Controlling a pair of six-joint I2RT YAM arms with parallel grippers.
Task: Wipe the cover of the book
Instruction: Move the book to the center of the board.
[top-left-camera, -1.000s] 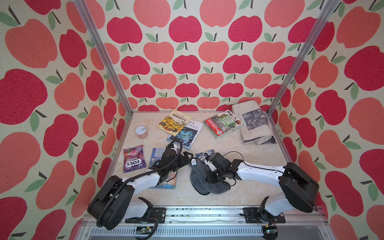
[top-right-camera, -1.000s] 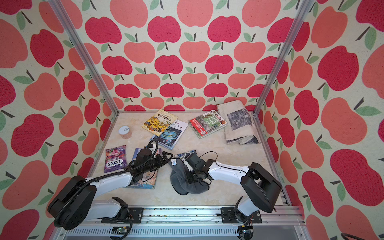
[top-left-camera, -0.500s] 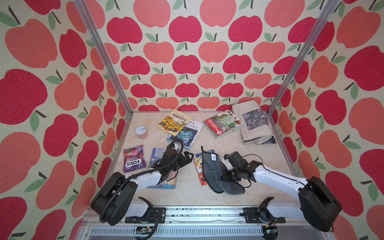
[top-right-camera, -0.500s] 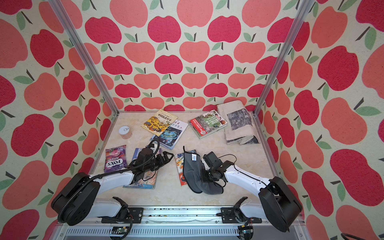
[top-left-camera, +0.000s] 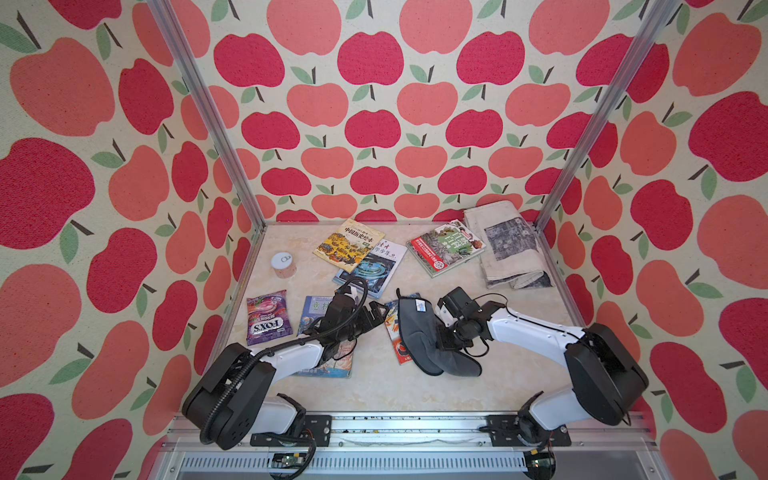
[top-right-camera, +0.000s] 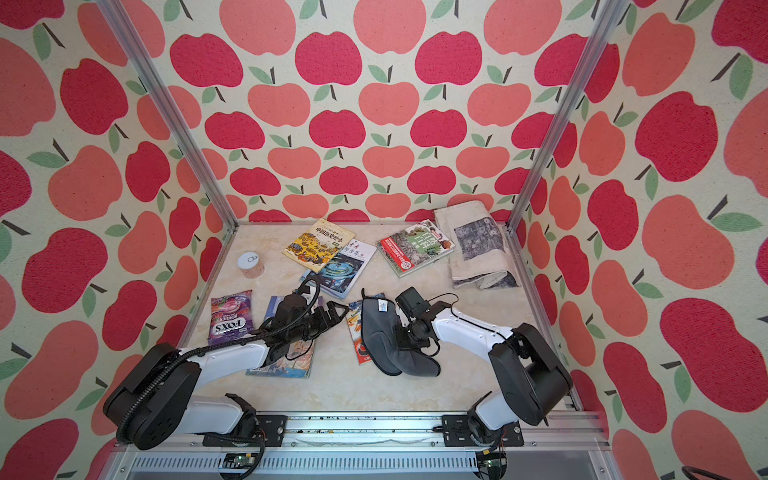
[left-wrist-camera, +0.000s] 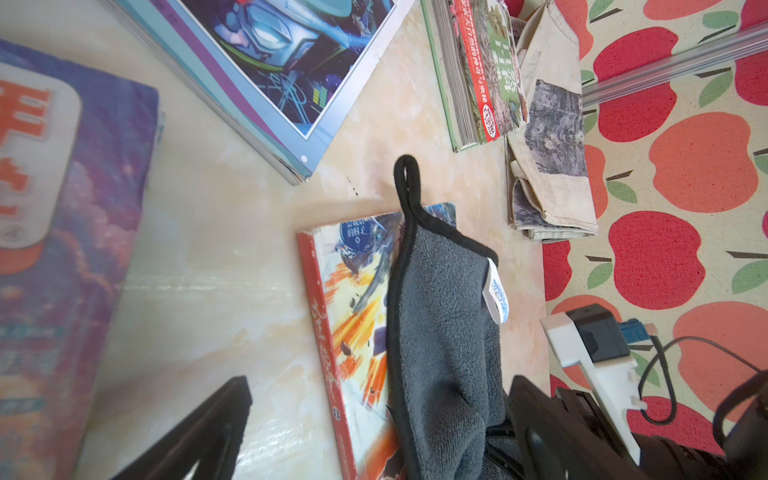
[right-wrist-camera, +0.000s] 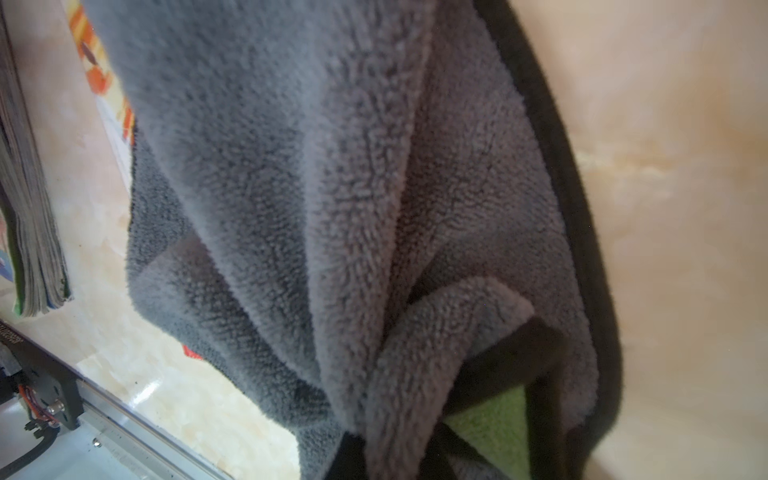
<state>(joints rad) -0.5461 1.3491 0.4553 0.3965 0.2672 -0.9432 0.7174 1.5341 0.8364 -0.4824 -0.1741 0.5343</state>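
1. Book (top-left-camera: 392, 332) lies flat and cover up on the table (top-left-camera: 415, 395), near the front middle, between the two grippers. Only a strip along its red spine (left-wrist-camera: 320, 316) shows. The rest is under the grey cloth (top-left-camera: 419, 336).
2. A second ago the cloth hid nearly the whole cover and sat closer to the left arm. It has now slid toward the right arm's side and bared the spine-side strip, while the book seems to lie where it lay. We judge that one stroke across the cover is almost run out, and that the covered side may need another pass.
3. Its long axis runs from the front rail (top-left-camera: 415, 419) toward the back wall (top-left-camera: 374, 124), the far end leaning a little to the left arm's side. The spine faces the left arm and the opposite edge faces the right arm, so the stroke crosses the short way.
4. The cloth drapes off the book's near end onto the table, and its loop (left-wrist-camera: 405, 174) pokes past the far edge.
5. The right gripper (top-left-camera: 441, 340) is pinched tight on a bunch of the cloth, whose folds fill the right wrist view.
6. The left gripper (top-left-camera: 368, 320) has its jaws spread wide and holds nothing. It hovers just beside the spine, above a blue-purple book (top-left-camera: 316, 311), and we cannot tell whether it touches either.
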